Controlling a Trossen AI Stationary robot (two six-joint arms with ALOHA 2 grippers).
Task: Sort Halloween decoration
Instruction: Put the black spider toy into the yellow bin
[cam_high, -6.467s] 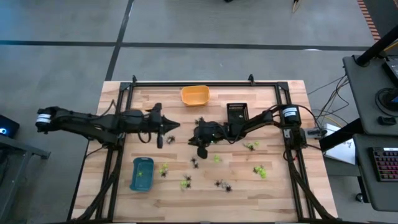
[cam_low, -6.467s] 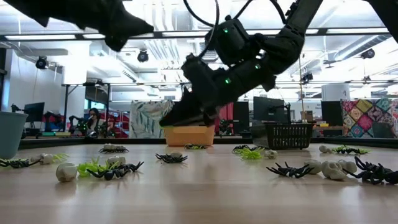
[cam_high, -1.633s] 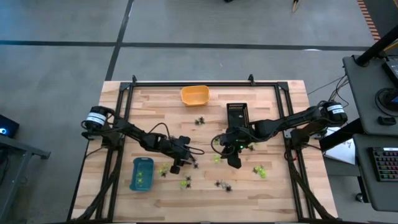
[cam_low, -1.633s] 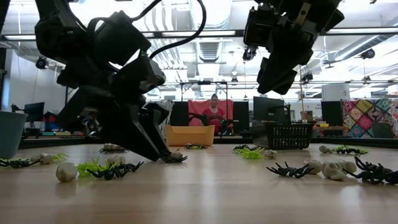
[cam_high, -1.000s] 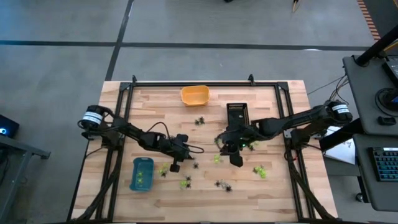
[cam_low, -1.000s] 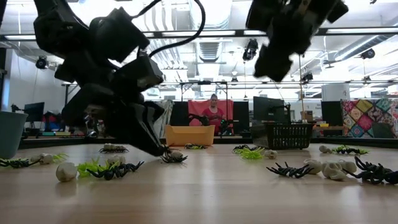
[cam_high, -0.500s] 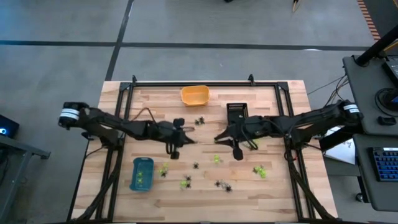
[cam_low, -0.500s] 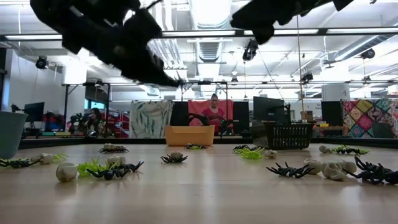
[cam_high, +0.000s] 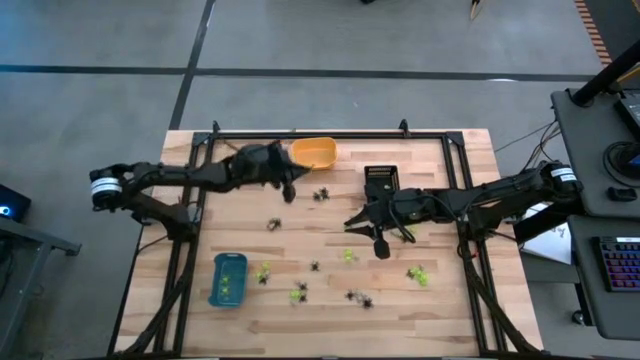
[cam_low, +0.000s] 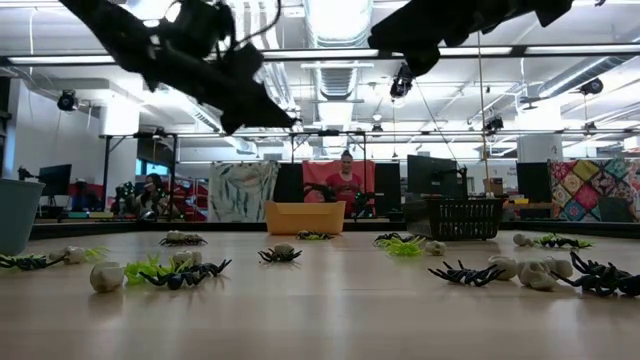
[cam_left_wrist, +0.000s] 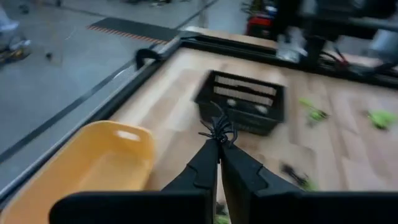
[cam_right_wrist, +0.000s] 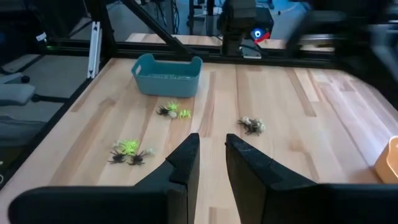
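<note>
Presently my left gripper (cam_left_wrist: 217, 144) is clamped on a black spider (cam_left_wrist: 219, 129), carried beside the orange tray (cam_high: 313, 152). My right gripper (cam_right_wrist: 210, 152), fingers slightly apart and empty, hangs over mid-table. The blue tray (cam_high: 227, 279) holds green pieces; most decorations (cam_high: 300, 291) lie scattered on the table (cam_high: 440, 300). I judge sorting far from complete.

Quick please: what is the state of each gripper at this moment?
Left gripper: shut on a black spider, near the orange tray.
Right gripper: open, holding nothing, above the table's middle.
</note>
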